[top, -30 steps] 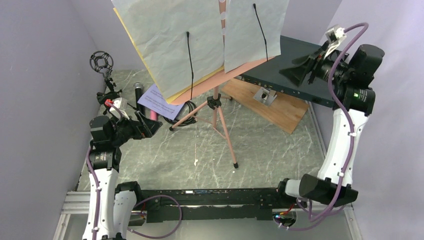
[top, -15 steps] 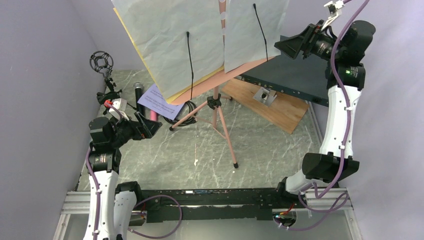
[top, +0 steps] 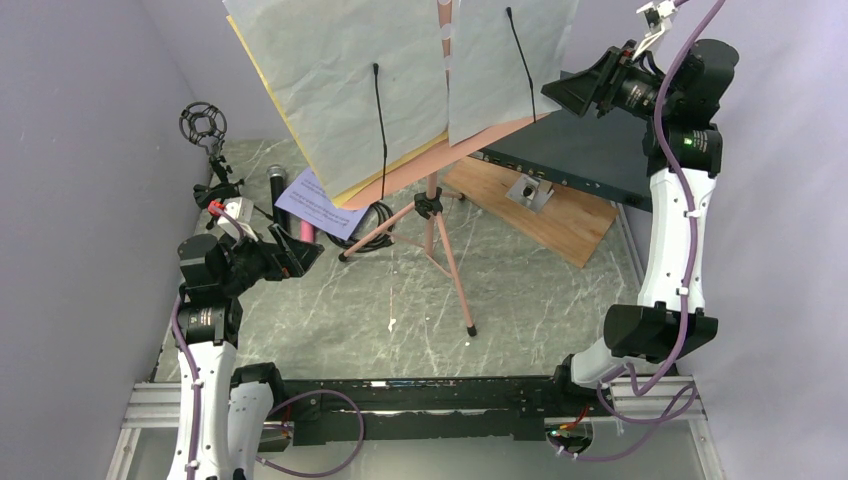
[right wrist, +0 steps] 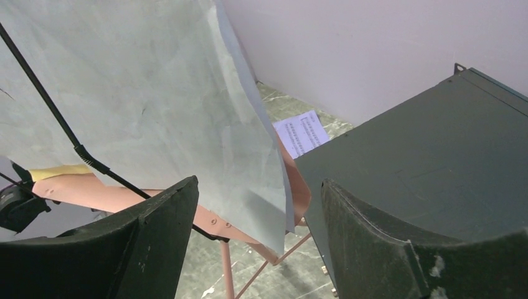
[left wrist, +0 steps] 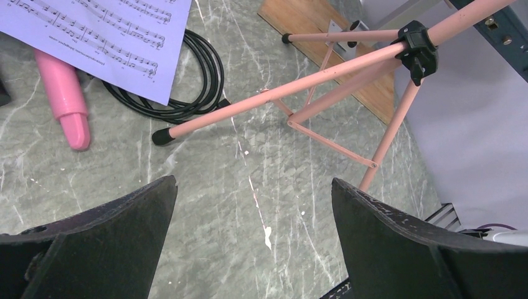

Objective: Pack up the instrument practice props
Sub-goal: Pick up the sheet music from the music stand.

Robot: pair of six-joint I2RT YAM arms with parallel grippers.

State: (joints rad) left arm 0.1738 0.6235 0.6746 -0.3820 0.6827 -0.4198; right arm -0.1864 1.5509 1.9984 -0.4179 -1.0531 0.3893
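Right gripper (right wrist: 258,187), open, faces the white page (right wrist: 155,93) at its free edge; left gripper (left wrist: 254,184), open, hangs over the table (left wrist: 205,205) near a stand leg (left wrist: 261,99).

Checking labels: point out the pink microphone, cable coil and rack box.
pink microphone (left wrist: 62,99): left wrist view, its barrel.
cable coil (left wrist: 213,68): left wrist view, right loop.
rack box (right wrist: 436,168): right wrist view, flat top.

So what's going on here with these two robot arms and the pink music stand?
Two robot arms are meant to pack away music practice props. The right gripper is open, held high beside the right edge of the white sheets on the pink music stand. The left gripper is open too, low over the table near a pink microphone and a loose music page. Neither holds anything, and the stand is upright with its pages on it.
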